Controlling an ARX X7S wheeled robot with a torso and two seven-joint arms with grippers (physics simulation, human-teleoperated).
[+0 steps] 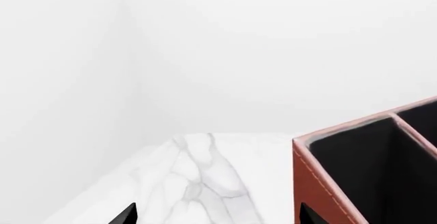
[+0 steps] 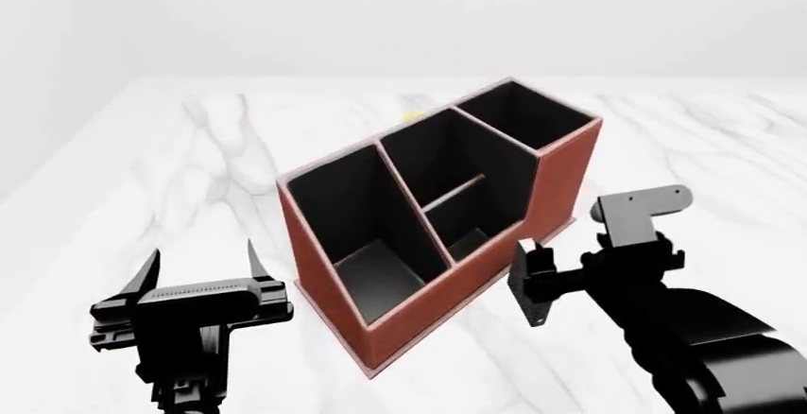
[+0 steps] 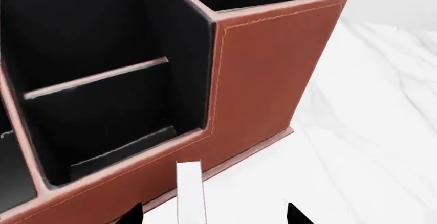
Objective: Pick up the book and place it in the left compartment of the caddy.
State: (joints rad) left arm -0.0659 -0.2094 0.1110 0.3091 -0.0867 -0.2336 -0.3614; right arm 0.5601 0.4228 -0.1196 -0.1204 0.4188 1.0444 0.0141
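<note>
The reddish-brown caddy [image 2: 555,187] stands on the marble table, turned at an angle. Its long left compartment [image 2: 359,234] holds nothing. My right gripper [image 2: 532,286] is by the caddy's near right wall [image 3: 266,75], fingertips wide apart. The book shows as a narrow white strip of page edges [image 3: 190,193] between those fingertips, with a gap on each side. In the head view its white edge [image 2: 521,246] tops a dark slab. My left gripper [image 2: 202,261] is open and holds nothing, left of the caddy [image 1: 321,188], over marble [image 1: 217,216].
The marble table [image 2: 151,178] runs to a white wall behind, and its corner shows in the left wrist view [image 1: 204,142]. A small yellow thing [image 2: 410,116] lies behind the caddy. The caddy's divided middle slot [image 3: 102,106] and tall square slot [image 2: 523,116] hold nothing.
</note>
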